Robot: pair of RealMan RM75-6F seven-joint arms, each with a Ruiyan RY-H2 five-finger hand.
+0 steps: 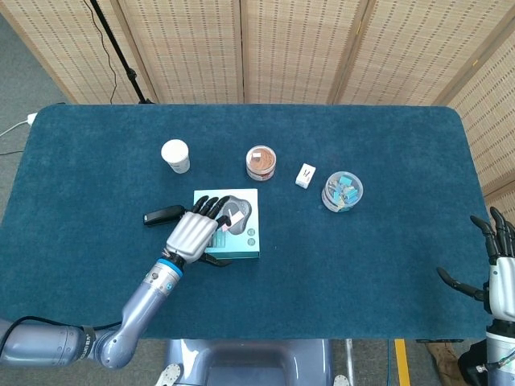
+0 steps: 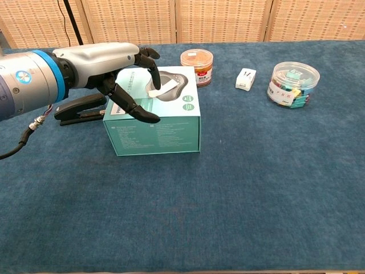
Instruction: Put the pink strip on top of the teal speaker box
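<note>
The teal speaker box (image 2: 165,127) stands left of the table's middle, also seen from above as the box (image 1: 243,238). A pale pink strip (image 2: 166,87) lies on its top face, partly covered by my fingers in the head view, where the strip (image 1: 236,217) shows at the fingertips. My left hand (image 2: 117,68) hovers over the box's left half with its fingers spread; one fingertip (image 2: 154,80) reaches the strip's left end, and nothing is gripped. My left hand (image 1: 193,233) hides the box's left side from above. My right hand (image 1: 500,272) hangs open off the table's right edge.
A black stapler (image 2: 77,108) lies just left of the box. Behind it stands a white cup (image 1: 175,155). Further right are a brown-lidded jar (image 2: 196,67), a small white box (image 2: 246,79) and a clear tub of clips (image 2: 293,84).
</note>
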